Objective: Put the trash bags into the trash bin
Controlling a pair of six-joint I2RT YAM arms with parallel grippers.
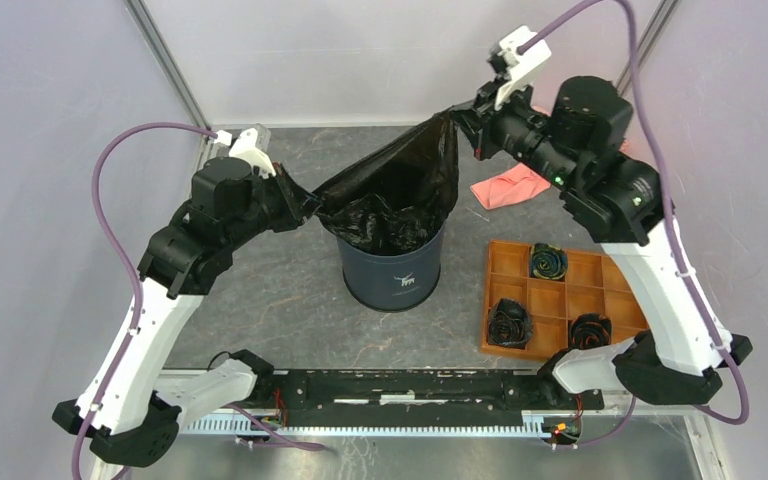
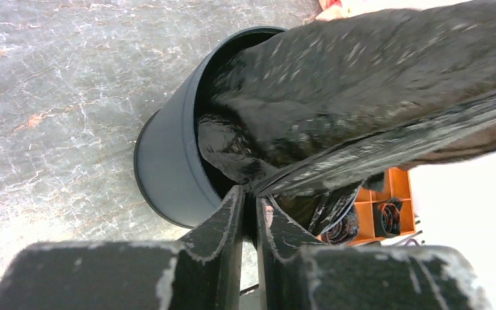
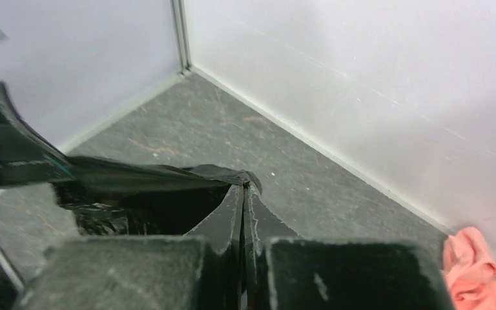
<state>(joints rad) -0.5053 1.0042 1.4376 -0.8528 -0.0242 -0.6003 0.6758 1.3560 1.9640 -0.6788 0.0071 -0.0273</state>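
Black trash bag (image 1: 400,185) is stretched wide open over the trash bin (image 1: 392,275). Its bottom part is bunched down inside and the top edge is pulled up and out on both sides.

Left gripper (image 1: 305,205) has its fingers squeezed onto the bag's left edge. In the left wrist view there's just a sliver of gap where the film runs between them. Right gripper (image 1: 465,120) is pressed fully together on the opposite corner of the bag, held higher up toward the far edge of the tabletop.

Bin sits upright around the middle of the tabletop. It's dark navy, with a small white deer logo (image 1: 406,283) on the side facing the near edge. If there's lettering with it, it's too small to read.

Over by the near right corner there's an orange tray (image 1: 560,300) with three black rolls (image 1: 548,262) in separate compartments. A pink cloth (image 1: 508,186) lies crumpled between the tray and the far edge.
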